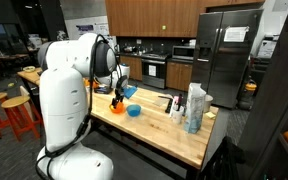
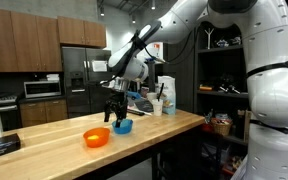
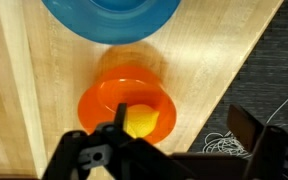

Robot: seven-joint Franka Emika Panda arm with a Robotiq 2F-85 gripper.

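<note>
My gripper (image 3: 169,150): jaws wide open, empty, hovering above orange bowl (image 3: 127,105). Bowl near worktop (image 3: 214,60) edge, just beside blue bowl (image 3: 109,15); yellow piece (image 3: 141,121) inside. Risk: off-centre descent, finger strikes rim, bowl tips or skids toward edge.

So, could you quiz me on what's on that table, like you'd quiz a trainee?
1. True or false: the gripper is holding a bowl.
2. What lies in the orange bowl? A) a yellow object B) a spoon C) nothing
3. Fill in: the orange bowl and the blue bowl stand on a ____ table.
Key: 1 false, its jaws are open and empty; 2 A; 3 wooden.
</note>
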